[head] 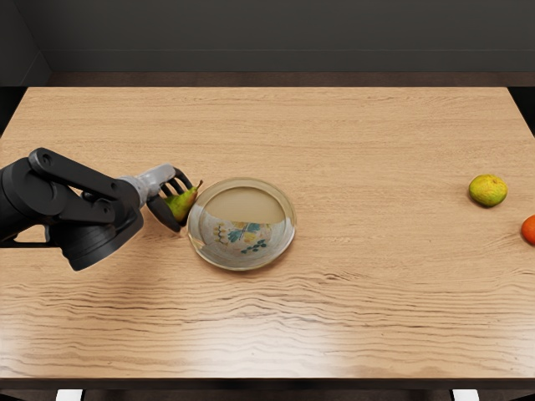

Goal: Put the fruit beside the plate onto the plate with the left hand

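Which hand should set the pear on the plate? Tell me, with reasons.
Left. The left hand is closed around the pear, right beside the plate's left rim, so only a short lift rightward seems needed. The right arm is not in view.

Light wood-grain surface (pixel 351 125) in front of me, filling most of my view, soft glare on its near half, dark front edge, plain dark grey wall (pixel 276 33) behind, brown band (pixel 276 78) at its foot
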Tool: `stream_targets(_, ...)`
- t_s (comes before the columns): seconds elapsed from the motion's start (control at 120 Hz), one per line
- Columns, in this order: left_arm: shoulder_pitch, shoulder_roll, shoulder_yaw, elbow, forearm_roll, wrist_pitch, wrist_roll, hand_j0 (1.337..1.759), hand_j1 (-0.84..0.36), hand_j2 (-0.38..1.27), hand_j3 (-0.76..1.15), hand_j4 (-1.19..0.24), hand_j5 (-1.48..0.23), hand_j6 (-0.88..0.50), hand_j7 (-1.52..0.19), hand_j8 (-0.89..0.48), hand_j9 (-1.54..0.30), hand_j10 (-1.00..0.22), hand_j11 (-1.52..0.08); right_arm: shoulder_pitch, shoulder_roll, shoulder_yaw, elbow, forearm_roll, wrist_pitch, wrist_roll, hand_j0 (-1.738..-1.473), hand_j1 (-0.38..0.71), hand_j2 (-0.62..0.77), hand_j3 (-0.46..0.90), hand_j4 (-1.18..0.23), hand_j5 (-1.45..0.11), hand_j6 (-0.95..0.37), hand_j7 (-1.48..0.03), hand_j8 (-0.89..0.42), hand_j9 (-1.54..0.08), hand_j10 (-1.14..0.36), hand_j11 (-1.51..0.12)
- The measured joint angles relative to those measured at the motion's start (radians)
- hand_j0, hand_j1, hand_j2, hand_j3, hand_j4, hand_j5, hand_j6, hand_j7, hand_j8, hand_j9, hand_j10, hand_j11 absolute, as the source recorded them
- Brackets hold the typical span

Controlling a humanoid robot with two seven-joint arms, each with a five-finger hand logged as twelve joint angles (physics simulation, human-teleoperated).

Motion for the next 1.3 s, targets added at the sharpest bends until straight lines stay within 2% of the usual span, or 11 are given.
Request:
stream_targets(0.45,0.003,-0.003,-0.003,0.000,-0.003,0.003,0.000,1.658,-0.22,0.09,0.00,-0.47,-0.61,-0.47,-0.61,-0.47,-0.61,-0.47,-0.61,0.000,0.000,0.000,0.000,0.000,0.000,0.000,-1.658,-0.35,0.00,0.00,0.00,0.00,0.00,0.00,0.00,0.00,0.00,0.00)
stream_targets(0.533,0.003,-0.012,-0.003,-0.001,-0.004,0.004,0.003,1.656,-0.24,0.08,0.00,-0.55,-0.69,-0.46,-0.70,-0.46,-0.71,-0.54,-0.70,0.000,0.000,0.000,0.000,0.000,0.000,0.000,-1.658,-0.35,0.00,0.00,0.00,0.00,0.00,0.00,0.00,0.00,0.00,0.00)
stream_targets(0.65,0.003,-0.012,-0.003,-0.003,-0.003,0.004,0.002,1.654,-0.29,0.19,0.00,-0.66,-0.84,-0.42,-0.85,-0.38,-0.87,-0.56,-0.86,0.000,0.000,0.000,0.000,0.000,0.000,0.000,-1.658,-0.35,0.00,0.00,0.00,0.00,0.00,0.00,0.00,0.00,0.00,0.00)
stream_targets(0.708,0.002,-0.012,-0.003,-0.004,-0.005,0.004,0.001,1.653,-0.30,0.24,0.00,-0.66,-0.83,-0.41,-0.91,-0.35,-0.92,-0.56,-0.92,0.000,0.000,0.000,0.000,0.000,0.000,0.000,-1.658,-0.35,0.00,0.00,0.00,0.00,0.00,0.00,0.00,0.00,0.00,0.00)
stream_targets(0.75,0.000,-0.010,-0.002,-0.004,-0.008,0.003,0.001,1.652,-0.29,0.28,0.00,-0.71,-0.76,-0.42,-0.94,-0.35,-0.96,-0.58,-0.96,0.000,0.000,0.000,0.000,0.000,0.000,0.000,-1.658,-0.35,0.00,0.00,0.00,0.00,0.00,0.00,0.00,0.00,0.00,0.00)
stream_targets(0.825,-0.005,-0.004,0.000,-0.004,-0.013,0.002,0.001,1.652,-0.28,0.40,0.00,-0.73,-0.86,-0.44,-0.99,-0.38,-1.00,-0.61,-1.00,0.000,0.000,0.000,0.000,0.000,0.000,0.000,-1.658,-0.35,0.00,0.00,0.00,0.00,0.00,0.00,0.00,0.00,0.00,0.00)
stream_targets(0.917,-0.016,0.019,0.001,-0.005,-0.016,0.000,0.002,1.652,-0.29,0.43,0.00,-0.68,-0.97,-0.41,-1.04,-0.35,-1.04,-0.59,-1.04,0.000,0.000,0.000,0.000,0.000,0.000,0.000,-1.658,-0.35,0.00,0.00,0.00,0.00,0.00,0.00,0.00,0.00,0.00,0.00)
stream_targets(1.017,-0.040,0.046,0.002,-0.006,-0.030,-0.002,0.003,1.653,-0.24,0.34,0.00,-0.66,-1.05,-0.40,-1.07,-0.36,-1.08,-0.60,-1.06,0.000,0.000,0.000,0.000,0.000,0.000,0.000,-1.658,-0.35,0.00,0.00,0.00,0.00,0.00,0.00,0.00,0.00,0.00,0.00)
stream_targets(1.058,-0.055,0.058,0.003,-0.006,-0.038,-0.003,0.004,1.653,-0.29,0.47,0.00,-0.63,-1.07,-0.38,-1.08,-0.35,-1.09,-0.60,-1.07,0.000,0.000,0.000,0.000,0.000,0.000,0.000,-1.658,-0.35,0.00,0.00,0.00,0.00,0.00,0.00,0.00,0.00,0.00,0.00)
stream_targets(1.192,-0.120,0.082,-0.022,-0.017,-0.064,-0.041,0.004,1.652,-0.33,0.51,0.00,-0.56,-1.13,-0.33,-1.11,-0.31,-1.11,-0.56,-1.09,0.000,0.000,0.000,0.000,0.000,0.000,0.000,-1.658,-0.35,0.00,0.00,0.00,0.00,0.00,0.00,0.00,0.00,0.00,0.00)
stream_targets(1.3,-0.156,0.077,-0.092,-0.032,-0.089,-0.191,0.003,1.653,-0.35,0.62,0.00,-0.55,-1.14,-0.37,-1.12,-0.35,-1.12,-0.60,-1.10,0.000,0.000,0.000,0.000,0.000,0.000,0.000,-1.658,-0.35,0.00,0.00,0.00,0.00,0.00,0.00,0.00,0.00,0.00,0.00)
